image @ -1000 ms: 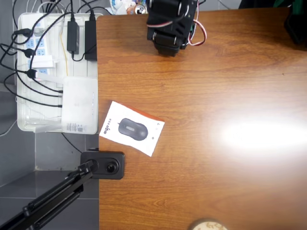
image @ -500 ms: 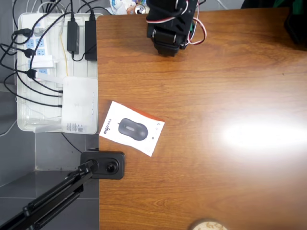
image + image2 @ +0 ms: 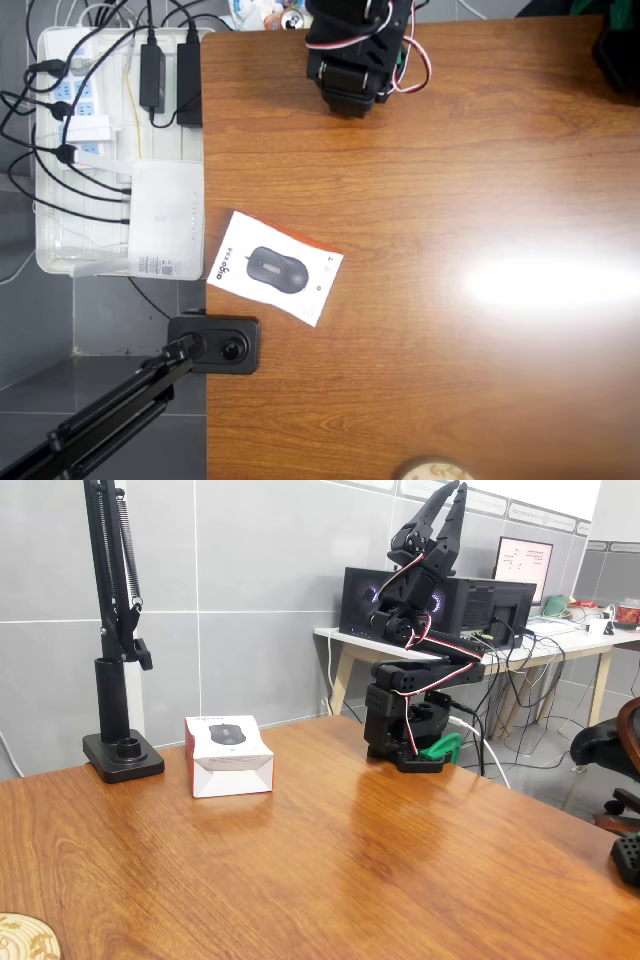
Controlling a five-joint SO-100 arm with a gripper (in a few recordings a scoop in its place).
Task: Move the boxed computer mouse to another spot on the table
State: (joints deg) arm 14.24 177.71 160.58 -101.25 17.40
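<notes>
The table carries the boxed computer mouse near its left edge in the overhead view, just beside the camera stand's base. The gripper points upward, well apart from the box, fingers slightly spread.

The glossy brown woodgrain counter lies bare across its middle and right in the overhead view. Near its left edge stands the flat white carton picturing a dark grey mouse, with a black clamp base and pole just beside it. The black claw points upward, high above the counter, well apart from the carton. A round pale wooden disc sits at the near edge.
</notes>
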